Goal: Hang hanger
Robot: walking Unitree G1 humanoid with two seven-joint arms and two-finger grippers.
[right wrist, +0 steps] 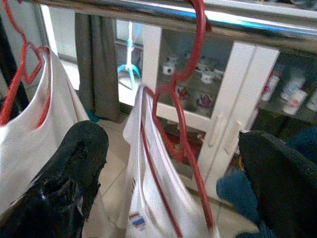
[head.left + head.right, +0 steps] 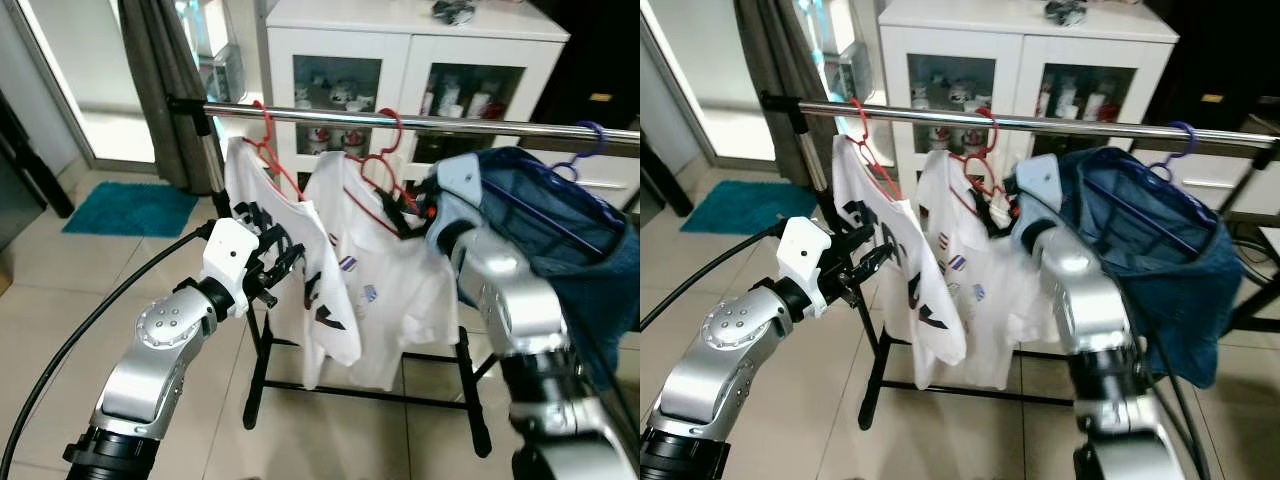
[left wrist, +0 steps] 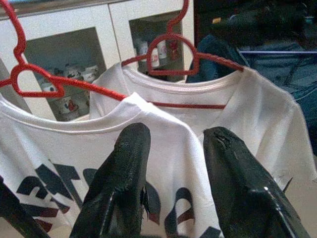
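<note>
Right hand [image 1: 168,173] astride rail-hooked hanger [image 1: 185,99]

The two head views look forward and down at the rail [image 2: 420,122]. Both wrist views are close, and share the middle red hanger [image 3: 171,49].
</note>
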